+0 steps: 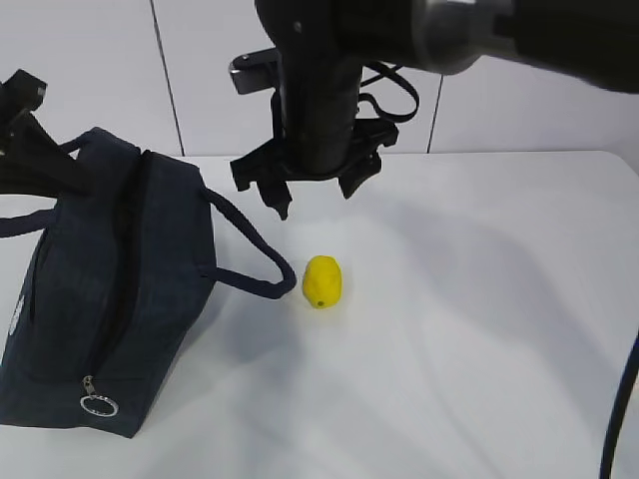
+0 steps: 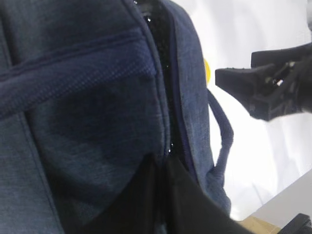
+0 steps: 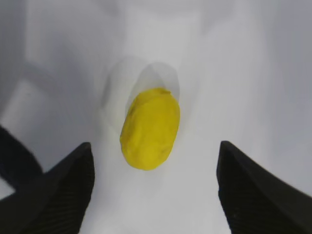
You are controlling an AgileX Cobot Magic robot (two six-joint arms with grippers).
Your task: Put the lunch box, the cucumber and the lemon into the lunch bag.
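Black right pincer (image 1: pixel 305 190): hung wide open above lemon (image 1: pixel 322 280).
Lemon: lay on white worktop (image 1: pixel 479 299), just beside lunch bag (image 1: pixel 100 289) handle.
Left pincer (image 2: pixel 161 195): closed at bag's zipper opening.
Advice: descend centred, close across lemon's narrow width.

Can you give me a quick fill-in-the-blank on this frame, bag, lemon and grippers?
1. The lemon lies on the ____.
2. The right gripper hangs over the lemon with its jaws ____.
3. The lunch bag lies to the ____ of the lemon in the exterior view.
4. The bag's ring pull is made of ____.

Missing words: table; open; left; metal
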